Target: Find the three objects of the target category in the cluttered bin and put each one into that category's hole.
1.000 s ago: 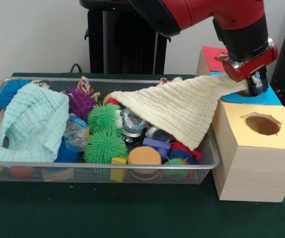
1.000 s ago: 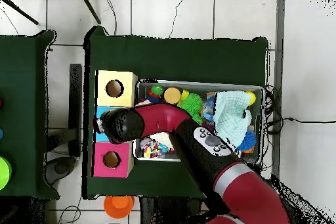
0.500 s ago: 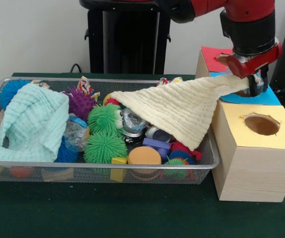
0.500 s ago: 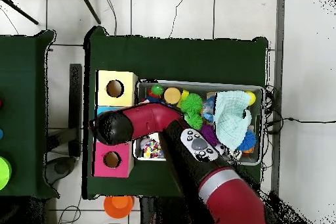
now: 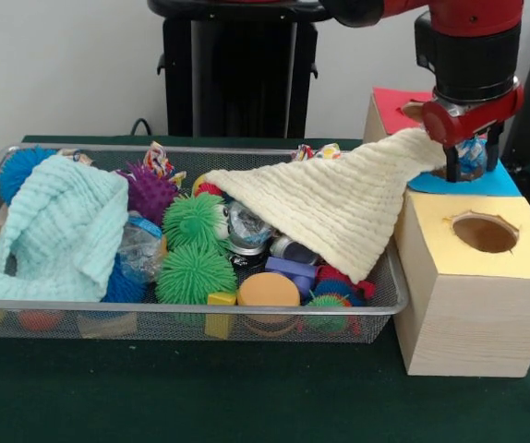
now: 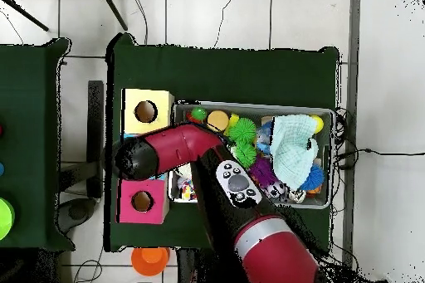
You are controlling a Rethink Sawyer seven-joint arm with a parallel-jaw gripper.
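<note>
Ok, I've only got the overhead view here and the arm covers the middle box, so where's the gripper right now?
Observer: The gripper hangs over the blue-topped box, between the pink-topped and yellow-topped ones.
Operator: Is it holding anything?
Observer: No, a clear bottle with some blue on it sits in the hole between its open fingers.
Operator: Anything in the way there?
Observer: The cream cloth stretches out of the wire bin and up onto that box, and its tip lies right beside the gripper.
</note>
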